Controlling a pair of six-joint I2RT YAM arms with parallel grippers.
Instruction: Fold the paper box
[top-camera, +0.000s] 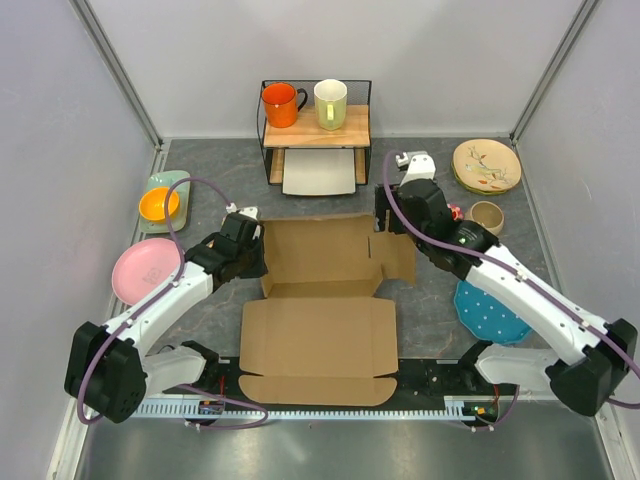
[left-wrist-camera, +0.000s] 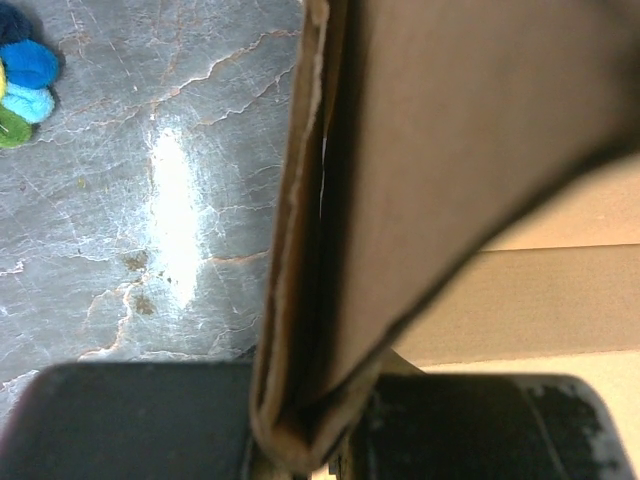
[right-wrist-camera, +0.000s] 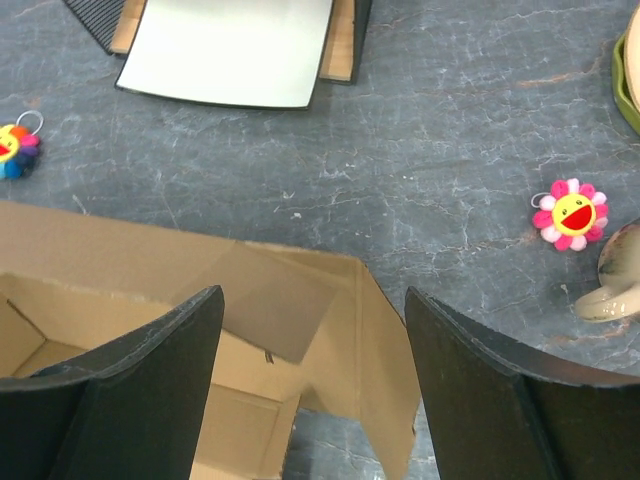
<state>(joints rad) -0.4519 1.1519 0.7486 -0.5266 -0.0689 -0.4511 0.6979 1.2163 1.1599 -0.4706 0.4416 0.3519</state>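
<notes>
The paper box (top-camera: 320, 300) is a large brown die-cut cardboard sheet in the middle of the table, its far half partly raised into walls and its near panel lying flat. My left gripper (top-camera: 250, 250) is shut on the box's left wall; in the left wrist view the folded cardboard edge (left-wrist-camera: 310, 300) stands pinched between the jaws. My right gripper (top-camera: 385, 215) is open above the box's far right corner. In the right wrist view its fingers (right-wrist-camera: 150, 380) straddle the corner flap (right-wrist-camera: 370, 350) without touching it.
A wooden shelf (top-camera: 315, 125) with an orange mug (top-camera: 281, 104), a cream mug (top-camera: 330, 103) and a white tray (top-camera: 319, 172) stands behind the box. Plates and bowls sit left (top-camera: 146, 268) and right (top-camera: 487, 165); a blue plate (top-camera: 490, 312) lies under the right arm. Small flower toys (right-wrist-camera: 571, 213) lie nearby.
</notes>
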